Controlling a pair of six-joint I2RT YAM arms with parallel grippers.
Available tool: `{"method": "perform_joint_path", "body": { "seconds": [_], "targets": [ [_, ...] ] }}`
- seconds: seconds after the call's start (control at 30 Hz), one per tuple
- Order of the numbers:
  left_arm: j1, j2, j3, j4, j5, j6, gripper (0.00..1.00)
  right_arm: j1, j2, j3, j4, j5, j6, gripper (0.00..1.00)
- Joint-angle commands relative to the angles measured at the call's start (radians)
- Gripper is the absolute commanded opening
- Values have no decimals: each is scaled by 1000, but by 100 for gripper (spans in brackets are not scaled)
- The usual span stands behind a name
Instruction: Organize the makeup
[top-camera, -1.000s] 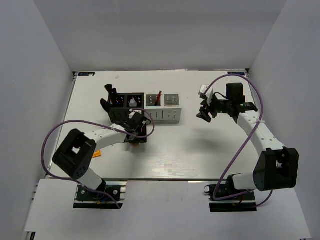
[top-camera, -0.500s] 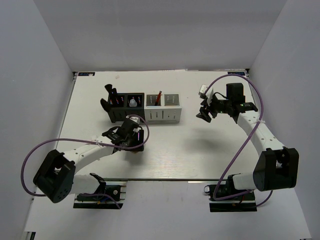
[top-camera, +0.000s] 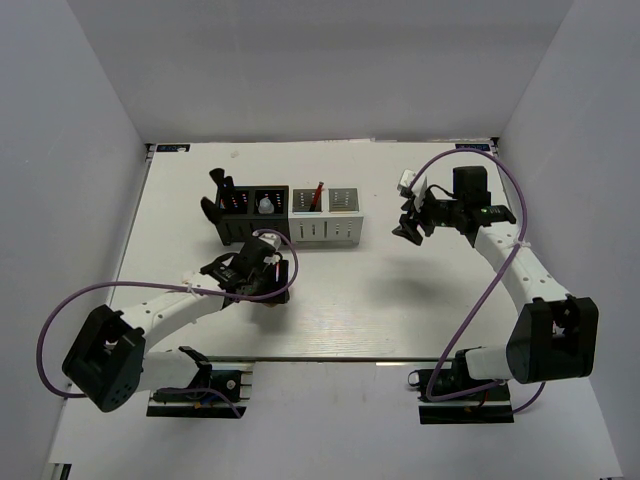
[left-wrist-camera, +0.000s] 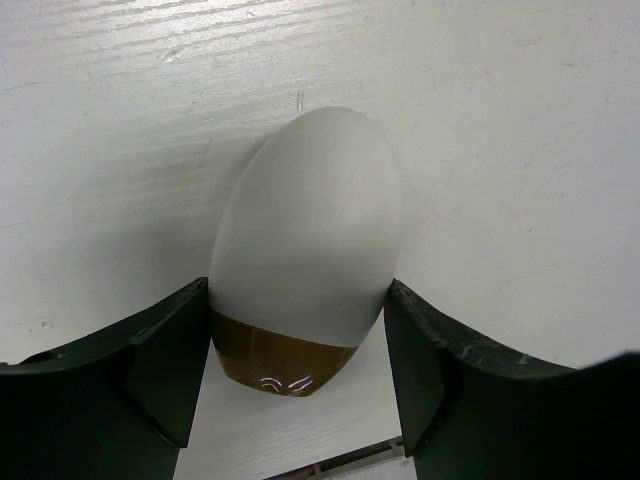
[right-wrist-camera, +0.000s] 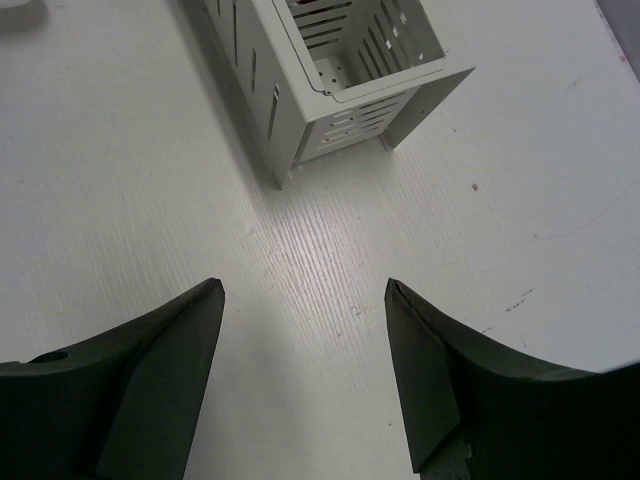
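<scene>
The white egg-shaped sponge (left-wrist-camera: 305, 240), tan-brown at its blunt end, is held on its side just above the white counter (top-camera: 400, 310), near the counter's front left and just in front of the black slotted organizer box (top-camera: 232, 228). The left end effector (left-wrist-camera: 298, 300) is closed on it, one dark finger (left-wrist-camera: 170, 360) pressed against each flank of the egg, so the jaws stand fairly wide.

In the overhead view, black long-handled brushes (top-camera: 218, 186) stand up out of the black organizer, and a small white item sits in the compartment beside them; what it is cannot be told. A slim red-and-black stick (top-camera: 316, 193) leans in the white slotted organizer box (top-camera: 325, 228), which touches the black one on its right.

The right end effector (right-wrist-camera: 302, 290) hangs over bare counter well to the right, jaws spread apart and gripping nothing.
</scene>
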Motion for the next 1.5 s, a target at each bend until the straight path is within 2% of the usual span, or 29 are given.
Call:
{"method": "perform_joint_path", "body": {
  "seconds": [0.0, 0.4, 0.5, 0.6, 0.67, 0.77, 1.2, 1.47],
  "targets": [
    [-4, -18, 2, 23, 13, 17, 33, -2, -33, -17, 5, -31, 3, 72],
    [-4, 171, 23, 2, -87, -50, 35, -1, -38, -22, 10, -34, 9, 72],
    [-13, 227, 37, -27, -104, -72, 44, -2, -36, -23, 8, -31, 10, 72],
    [-22, 270, 48, -41, -120, -89, 57, -1, -36, -25, 11, -30, 10, 72],
    [-32, 286, 58, -47, -137, -96, 70, -2, -38, -26, 11, -30, 12, 72],
    [-32, 304, 78, -55, -159, -101, 78, -1, -33, -26, 13, -30, 12, 72],
    [-50, 389, 175, -90, -260, -90, 91, -2, -32, -26, 19, -25, 13, 72],
    [-50, 474, 229, -83, -260, -69, 90, 1, -32, -25, 19, -20, 15, 72]
  ]
}}
